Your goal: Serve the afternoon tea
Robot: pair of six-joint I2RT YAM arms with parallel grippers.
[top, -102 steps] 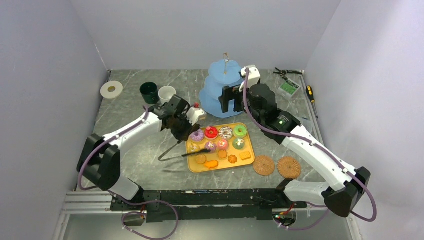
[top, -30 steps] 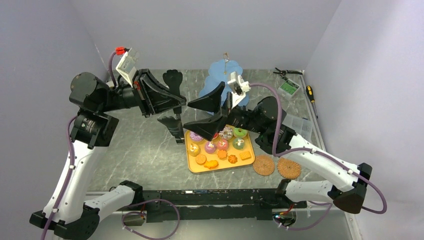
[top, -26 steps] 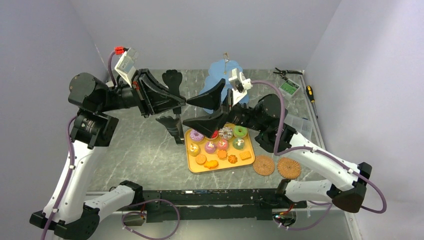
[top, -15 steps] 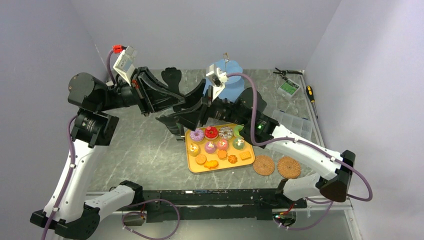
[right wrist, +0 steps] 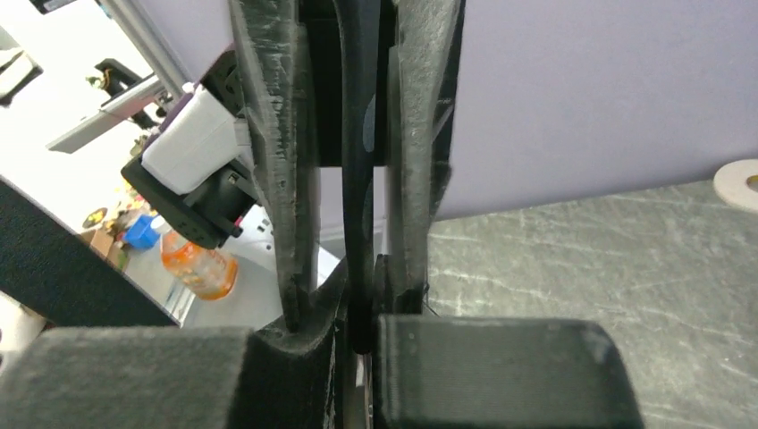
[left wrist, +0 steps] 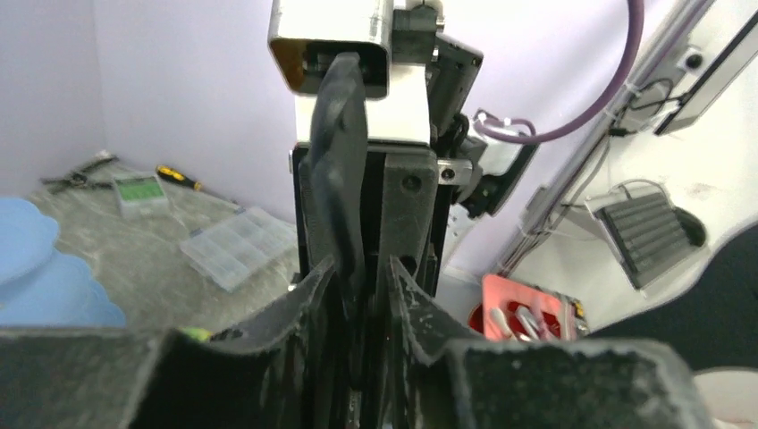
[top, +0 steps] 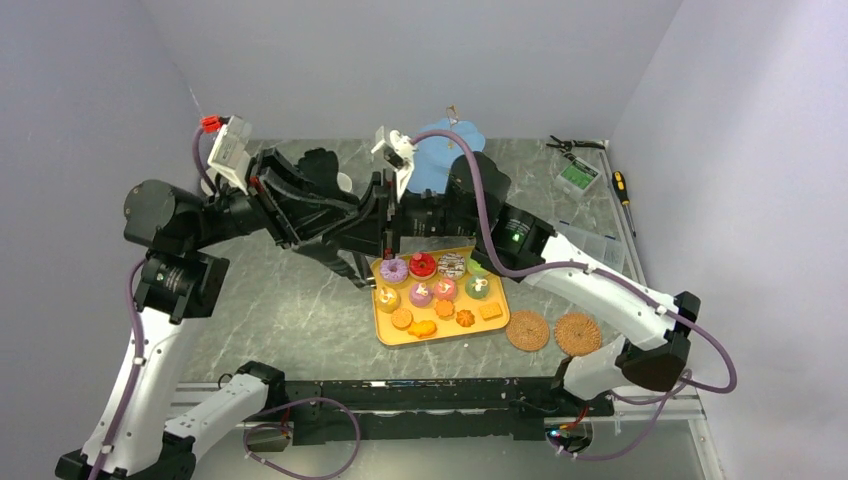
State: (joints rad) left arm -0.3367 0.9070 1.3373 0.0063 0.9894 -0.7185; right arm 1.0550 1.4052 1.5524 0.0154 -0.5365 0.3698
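Both arms are raised above the table with their grippers meeting end to end around the black tongs (top: 349,267). My right gripper (right wrist: 357,341) (top: 352,236) is shut on a tong blade (right wrist: 357,223). My left gripper (left wrist: 362,279) (top: 338,218) stands open, its fingers (right wrist: 273,179) on either side of the blade with slim gaps. Doughnuts (top: 422,265), cupcakes (top: 443,288) and orange biscuits (top: 465,318) lie on the yellow tray (top: 497,327). The light-blue stand (top: 447,158) (left wrist: 27,255) is partly behind my right arm. My left arm hides the mugs.
Two woven coasters (top: 527,330) (top: 577,335) lie right of the tray. A clear parts box (top: 592,245) (left wrist: 237,246), a green box (top: 578,177), pliers (top: 570,145) and a screwdriver (top: 620,186) sit at the back right. A white tape roll (right wrist: 740,176) lies on the table.
My right gripper swung left to the tongs and shut on them. The left gripper, shut on the tongs before, has loosened. The left arm has risen a lot.
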